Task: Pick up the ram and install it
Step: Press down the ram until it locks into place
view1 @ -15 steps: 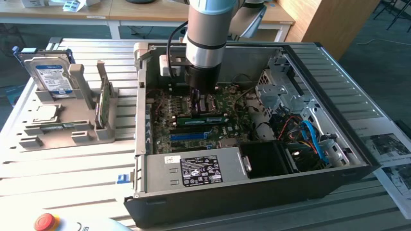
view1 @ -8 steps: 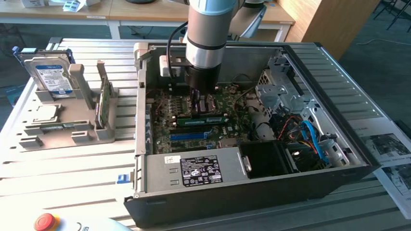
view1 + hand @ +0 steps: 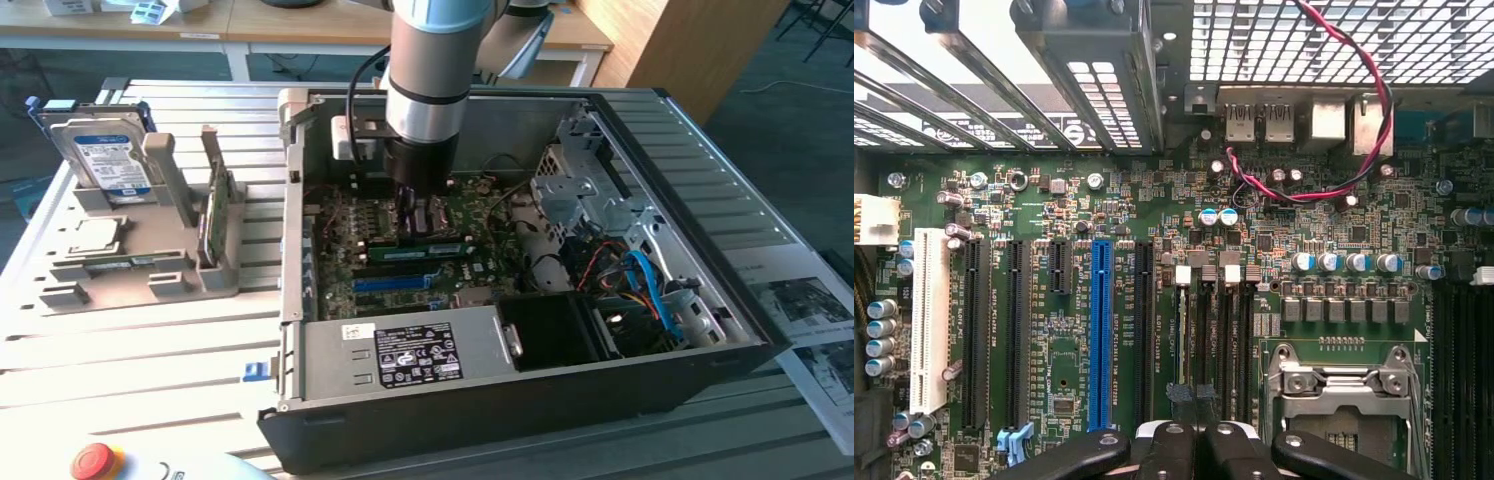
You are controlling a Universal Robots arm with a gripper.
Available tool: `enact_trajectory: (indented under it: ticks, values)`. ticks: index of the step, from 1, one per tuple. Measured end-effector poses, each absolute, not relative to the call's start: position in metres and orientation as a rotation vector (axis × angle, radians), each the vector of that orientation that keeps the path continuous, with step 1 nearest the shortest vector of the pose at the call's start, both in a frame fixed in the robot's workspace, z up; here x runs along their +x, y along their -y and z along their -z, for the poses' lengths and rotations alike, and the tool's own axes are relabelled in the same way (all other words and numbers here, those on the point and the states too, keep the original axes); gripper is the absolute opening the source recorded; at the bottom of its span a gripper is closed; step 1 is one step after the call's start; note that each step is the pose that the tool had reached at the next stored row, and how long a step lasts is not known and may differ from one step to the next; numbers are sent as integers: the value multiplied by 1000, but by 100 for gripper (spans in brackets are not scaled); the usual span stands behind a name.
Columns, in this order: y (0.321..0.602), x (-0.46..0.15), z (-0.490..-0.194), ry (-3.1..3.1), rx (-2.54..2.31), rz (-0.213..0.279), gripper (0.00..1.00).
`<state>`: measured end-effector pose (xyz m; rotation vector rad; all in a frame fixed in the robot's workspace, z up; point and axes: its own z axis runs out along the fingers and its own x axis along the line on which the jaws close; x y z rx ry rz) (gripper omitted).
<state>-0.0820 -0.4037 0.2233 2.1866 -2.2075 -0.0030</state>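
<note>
A ram point(image 3: 214, 215), a thin green stick, stands on edge in the grey holder point(image 3: 134, 275) at the exterior view's left, outside the case. My gripper point(image 3: 416, 222) reaches down inside the open computer case point(image 3: 694, 250), close above the green motherboard point(image 3: 467, 215). A narrow green strip point(image 3: 416, 250) lies across the board just by the fingertips; I cannot tell whether it is a second stick. In the wrist view the gripper point(image 3: 1199, 452) is shut, its black fingers point(image 3: 1169, 450) side by side with nothing visible between them, right at the end of the black memory slots point(image 3: 1214, 330).
A blue-labelled hard drive point(image 3: 107, 160) stands in the holder. The power supply point(image 3: 400, 355) fills the case's near side, cables and a drive cage point(image 3: 587, 190) its right. The wrist view shows a blue slot point(image 3: 1104, 330), the processor socket point(image 3: 1344, 395) and a red-black cable point(image 3: 1334, 185).
</note>
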Motion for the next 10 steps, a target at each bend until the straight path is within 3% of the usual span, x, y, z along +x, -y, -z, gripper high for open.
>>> enact_trajectory:
  ticks: [10]
  values:
    - [404, -82, -222, 2208, 2187, 3, 10]
